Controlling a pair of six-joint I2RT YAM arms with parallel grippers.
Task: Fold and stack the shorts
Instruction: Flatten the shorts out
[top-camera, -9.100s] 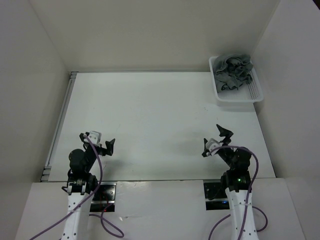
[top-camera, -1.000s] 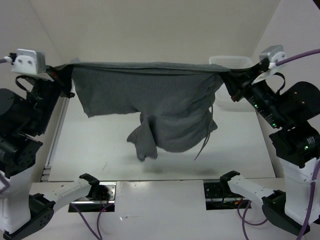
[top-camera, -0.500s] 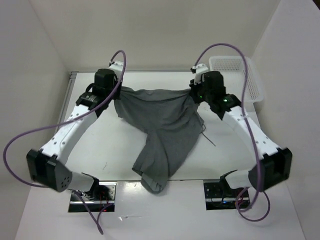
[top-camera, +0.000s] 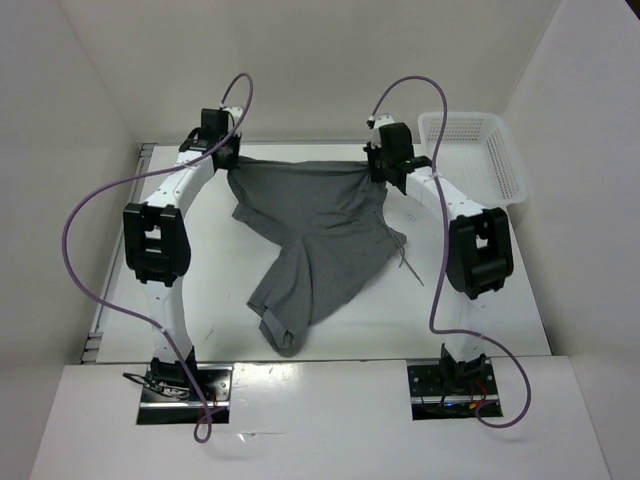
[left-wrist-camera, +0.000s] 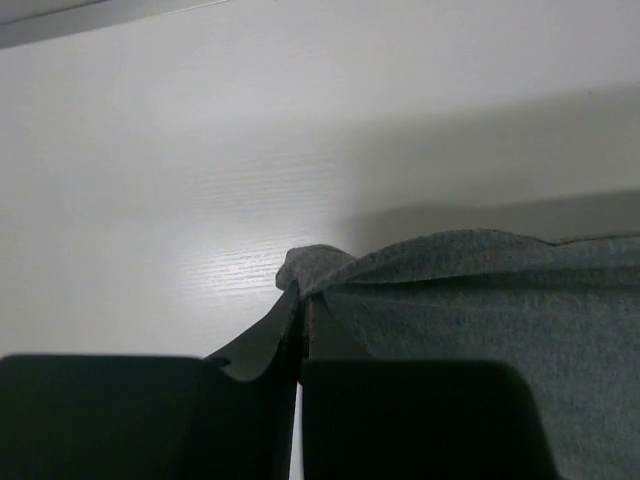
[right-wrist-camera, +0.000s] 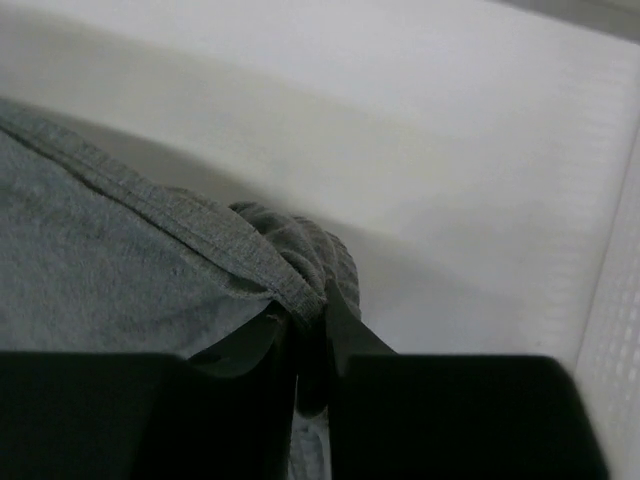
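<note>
Shorts (top-camera: 315, 235): grey, soft, limp, judged light. Laid across the table (top-camera: 200, 285), with the waistband held taut at the far side. One waistband corner is pinched in the closed left gripper (top-camera: 222, 160), the other in the closed right gripper (top-camera: 380, 165). Best taken at corners; the slack legs are likely to bunch.

Grey shorts (top-camera: 315, 235) — waistband stretched taut, legs trailing crumpled on table.

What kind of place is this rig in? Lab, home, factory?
Most likely a lab test cell, not a home. Plain white walls box in a white table. A left arm and right arm with purple cables are bolted at its near edge. The props are grey shorts and a white basket.
</note>
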